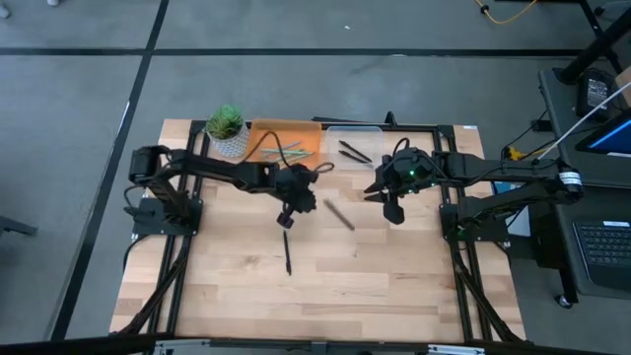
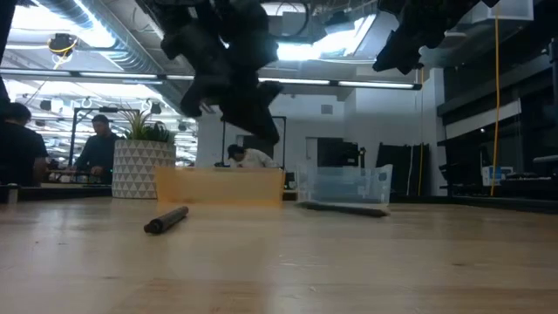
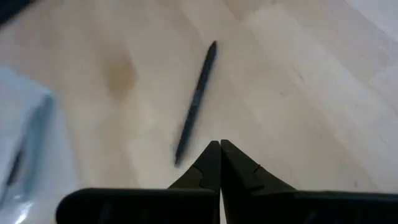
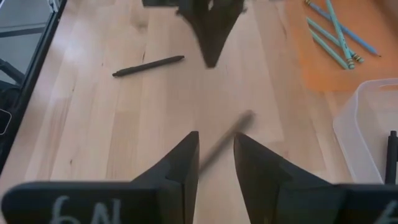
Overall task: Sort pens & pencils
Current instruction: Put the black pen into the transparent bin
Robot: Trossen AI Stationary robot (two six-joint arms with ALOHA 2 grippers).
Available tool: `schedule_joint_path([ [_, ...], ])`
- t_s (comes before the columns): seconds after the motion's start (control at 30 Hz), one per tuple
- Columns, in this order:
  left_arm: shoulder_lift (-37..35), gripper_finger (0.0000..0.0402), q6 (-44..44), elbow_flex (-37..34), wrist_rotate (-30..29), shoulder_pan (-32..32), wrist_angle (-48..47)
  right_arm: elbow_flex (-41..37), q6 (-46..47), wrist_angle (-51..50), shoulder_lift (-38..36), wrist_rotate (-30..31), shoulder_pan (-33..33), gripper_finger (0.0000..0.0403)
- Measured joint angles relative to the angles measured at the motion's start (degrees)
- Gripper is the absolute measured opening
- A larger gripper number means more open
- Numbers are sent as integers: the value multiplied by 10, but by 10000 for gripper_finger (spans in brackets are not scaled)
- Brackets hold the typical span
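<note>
Wooden table [image 1: 394, 286], two arms over it. Left gripper [image 1: 287, 219] hangs above the middle of the table, fingers pressed together with nothing between them; the left wrist view shows the two dark fingertips [image 3: 219, 163] meeting in a point above bare wood. Just beyond those tips lies a black pen [image 1: 287, 252], thin, straight, dark along its whole length, flat on the wood; in the low view it is the dark stick lying farther back, in front of the clear bin. Right gripper [image 1: 393, 211] hovers right of centre, fingers apart, holding nothing. Below and ahead of it lies the same black pen, slim, blurred in the right wrist view; from above it lies slanted on the table between the two grippers [image 1: 339, 215], touching neither. At the far edge of the table, an orange tray [image 1: 306, 131] holds several light blue-green pencils [image 1: 279, 151], crossed loosely over one another; the right wrist view shows darker bands near their ends [image 4: 339, 37]. Just beside it on the right, a clear plastic bin [image 1: 370, 130] holds two dark pens [image 1: 354, 151] lying at an angle. A potted green plant [image 1: 227, 132] in a white patterned pot stands left of the orange tray. People [image 2: 96, 148] visible in the room beyond the table, well apart from the arms.
</note>
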Motion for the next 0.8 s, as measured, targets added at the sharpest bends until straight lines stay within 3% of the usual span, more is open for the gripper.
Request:
schedule_joint_path([
  [0.3, -47, 3, 17, 1, 55, 27, -15, 0, 7, -1, 0, 0, 16, 101],
  [0.63, 17, 1, 31, 1, 36, 24, 17, -10, 16, -20, 10, 0, 26, 101],
  [0.8, 12, 1, 12, 1, 39, 31, 15, -72, 45, 55, 13, -24, 26, 101],
])
